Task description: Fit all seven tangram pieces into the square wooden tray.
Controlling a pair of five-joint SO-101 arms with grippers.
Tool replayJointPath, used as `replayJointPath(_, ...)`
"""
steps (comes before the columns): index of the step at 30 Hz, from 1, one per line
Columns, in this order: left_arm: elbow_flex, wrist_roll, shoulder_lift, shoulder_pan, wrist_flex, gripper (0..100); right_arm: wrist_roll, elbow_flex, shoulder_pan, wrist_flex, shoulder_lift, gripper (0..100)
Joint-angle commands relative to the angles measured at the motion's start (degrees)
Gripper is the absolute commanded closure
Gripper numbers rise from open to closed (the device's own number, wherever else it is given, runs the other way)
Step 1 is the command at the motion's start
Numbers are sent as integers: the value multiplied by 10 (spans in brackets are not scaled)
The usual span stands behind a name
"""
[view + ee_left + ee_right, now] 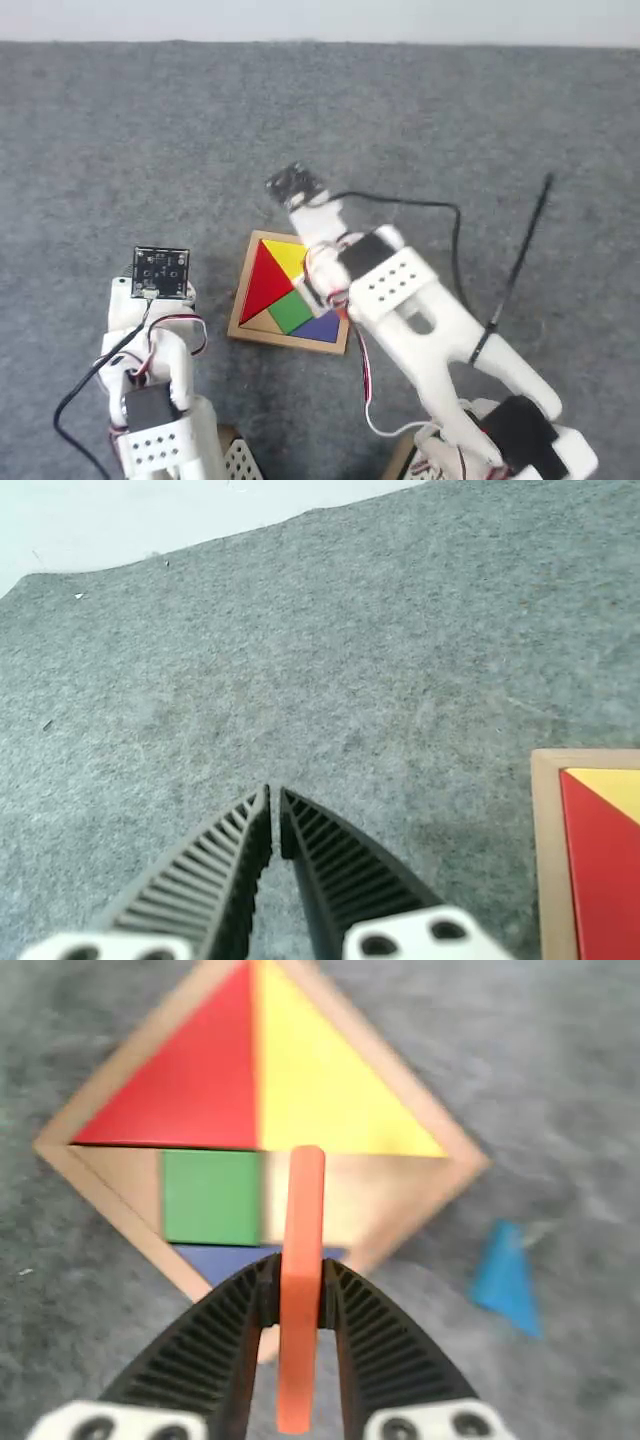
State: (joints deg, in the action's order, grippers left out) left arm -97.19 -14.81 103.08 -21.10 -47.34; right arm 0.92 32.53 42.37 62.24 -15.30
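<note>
My right fingers are pinching the orange piece on edge, upright, over the square wooden tray. The piece hangs above the bare wood just beside the green square; I cannot tell whether it touches the tray floor. Already seated in the tray are the red triangle and yellow triangle, edge to edge, with the green square below the red one and a blue piece along the rim beside it. A light blue piece lies on the grey felt table near the tray. My left fingers are pressed together over bare felt, the tray's corner off to one side.
</note>
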Motion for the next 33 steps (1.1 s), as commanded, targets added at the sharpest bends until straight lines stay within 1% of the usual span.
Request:
replayJointPath(1, 7, -7, 11, -2, -3, 985, 34, 24, 15, -53, -34, 982)
replayJointPath(4, 7, -7, 11, -2, -3, 985, 63, 56, 15, -99, -34, 982)
replayJointPath(8, 7, -7, 11, -2, -3, 985, 120, 102, 12, -170, -34, 981)
replayJointPath(11, 7, -7, 11, -2, -3, 985, 163, 127, -9, -212, -34, 957)
replayJointPath(14, 7, -7, 11, -2, -3, 985, 207, 142, -47, -226, -34, 943)
replayJointPath(17, 7, -7, 11, -2, -3, 985, 212, 146, -66, -225, -33, 944)
replayJointPath(21, 7, -7, 11, -2, -3, 985, 215, 146, -68, -226, -33, 947)
replayJointPath(24, 7, -7, 11, -2, -3, 985, 214, 145, -74, -225, -34, 971)
replayJointPath(29, 7, -7, 11, -2, -3, 985, 215, 144, -117, -221, -34, 975)
replayJointPath(33, 7, -7, 11, -2, -3, 985, 215, 143, -132, -204, -34, 976)
